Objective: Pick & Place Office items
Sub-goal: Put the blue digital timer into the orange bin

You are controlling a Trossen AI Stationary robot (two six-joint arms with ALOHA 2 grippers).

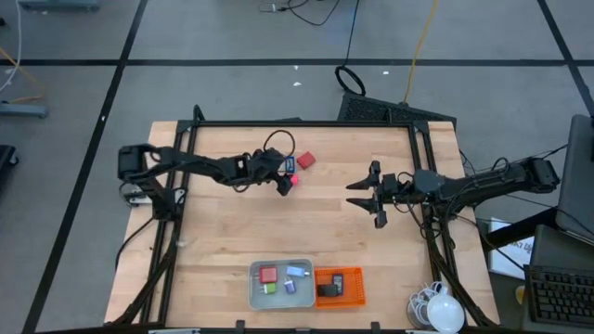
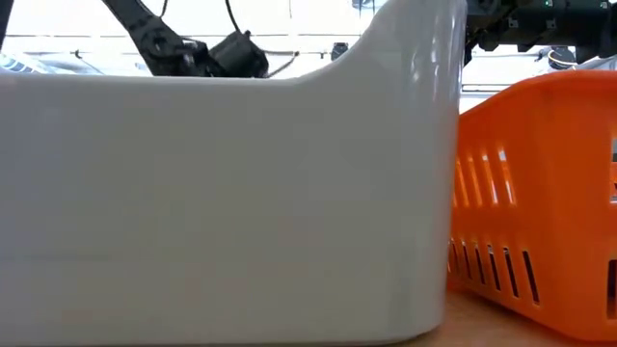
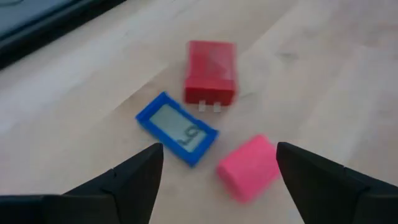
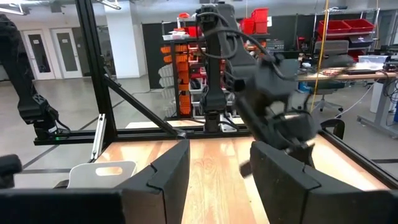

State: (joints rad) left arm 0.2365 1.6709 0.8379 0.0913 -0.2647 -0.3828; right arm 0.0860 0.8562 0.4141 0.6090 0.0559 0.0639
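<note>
The left gripper [image 1: 287,178] hangs over the far middle of the wooden table [image 1: 232,232], its fingers [image 3: 134,177] spread wide and holding nothing. In the left wrist view three office items lie on the wood just ahead of those fingers: a red block [image 3: 211,71] with two small metal prongs, a blue-framed flat piece [image 3: 176,128] with a grey face, and a pink block [image 3: 249,167]. The blue-framed piece lies just beside the red block, and the pink block lies near both, between the two fingertips. In the high view the red block [image 1: 305,161] sits just beyond the gripper, and a pink spot [image 1: 291,180] shows at the fingertips. The right gripper [image 1: 369,196] waits above the table's right half, well apart from the items, its fingers [image 4: 168,171] parted with a gap between them and nothing gripped. At the near edge stands a grey tray [image 1: 252,289] holding a red piece [image 1: 268,275], a green piece [image 1: 270,289] and bluish pieces [image 1: 295,275]. Touching its right side is an orange basket [image 1: 355,289] containing a black flat piece [image 1: 327,289]. The low view shows the tray wall [image 2: 222,193] and the basket wall [image 2: 540,193] side by side.
</note>
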